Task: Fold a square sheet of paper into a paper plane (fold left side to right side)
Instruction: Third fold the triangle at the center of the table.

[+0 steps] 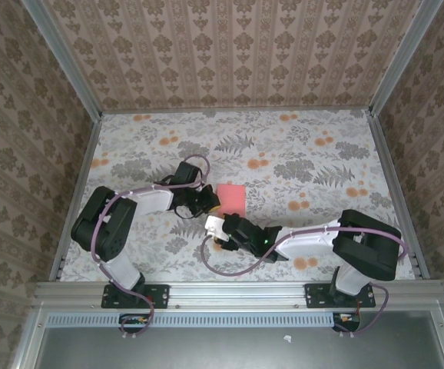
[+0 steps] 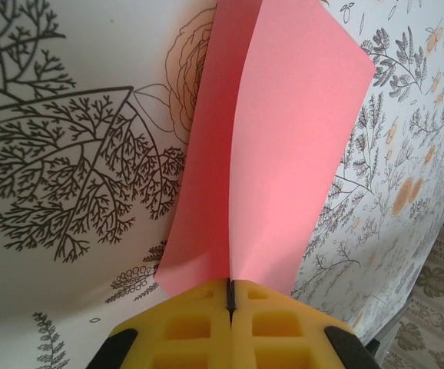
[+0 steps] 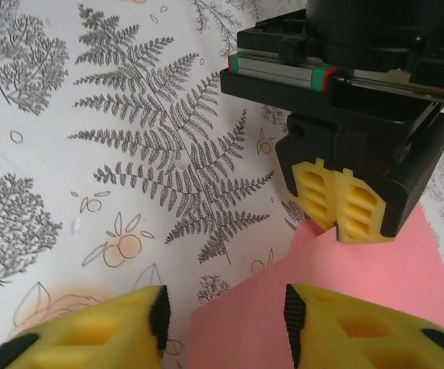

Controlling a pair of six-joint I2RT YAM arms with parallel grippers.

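Well, we find the square sheet of paper (image 1: 233, 198) near the middle of the table (image 1: 322, 146), somewhat closer to the near edge than to the far one. The left gripper (image 1: 210, 202) comes at it from the table's left side and meets the sheet's left edge. From the left wrist, we see that gripper (image 2: 230, 290) closed tight, its yellow pads (image 2: 183, 327) pressed together on the pink paper (image 2: 283, 154), which spreads away from the pinch in two leaves over the printed tabletop. From the right wrist we see the same grip from the other side: the left gripper (image 3: 336, 227) clamps one edge of the sheet (image 3: 345, 296), lifting it slightly there. The right gripper (image 1: 217, 224) sits just beside the sheet's near left corner. Its fingers (image 3: 107, 330) stand partly apart with a plain gap between them (image 3: 226, 319), and they grip nothing; the sheet's corner lies below that gap.
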